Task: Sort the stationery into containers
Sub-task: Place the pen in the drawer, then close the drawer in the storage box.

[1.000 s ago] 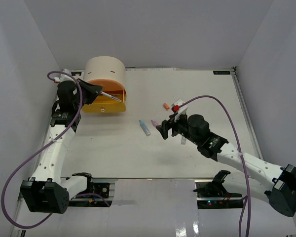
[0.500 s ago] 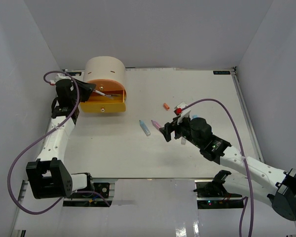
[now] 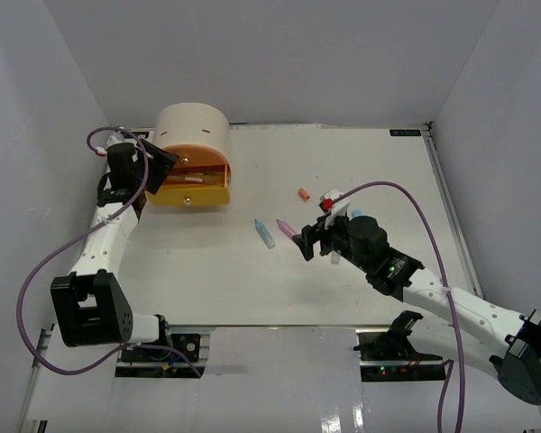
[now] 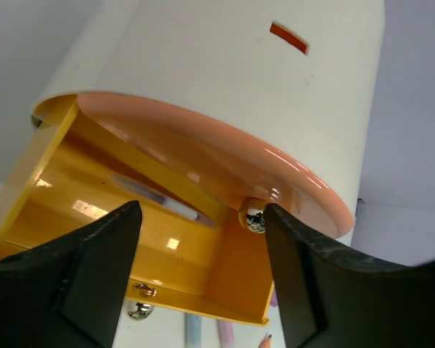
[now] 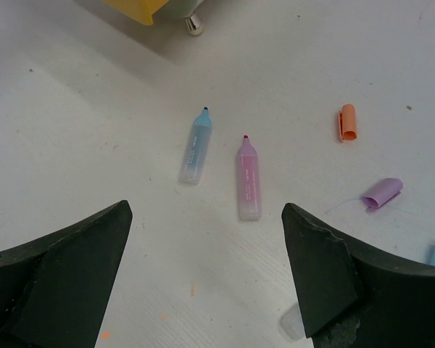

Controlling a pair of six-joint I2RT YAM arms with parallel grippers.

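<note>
Work surface: I see a white table filling the centre of the overhead view. Pale walls enclose it at the top, left and right. A small black label sits at its upper right corner. A metal rail runs along its right edge. In my right wrist view, small orange specks mark the lower left of the surface.

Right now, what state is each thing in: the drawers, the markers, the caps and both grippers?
Yellow drawer, pulled open, pen inside.
Orange drawer, shut.
Blue marker, lying flat, uncapped.
Pink marker, lying flat, uncapped.
Orange cap, lying loose.
Purple cap, lying loose.
Left gripper, open, empty.
Right gripper, open, empty.
</note>
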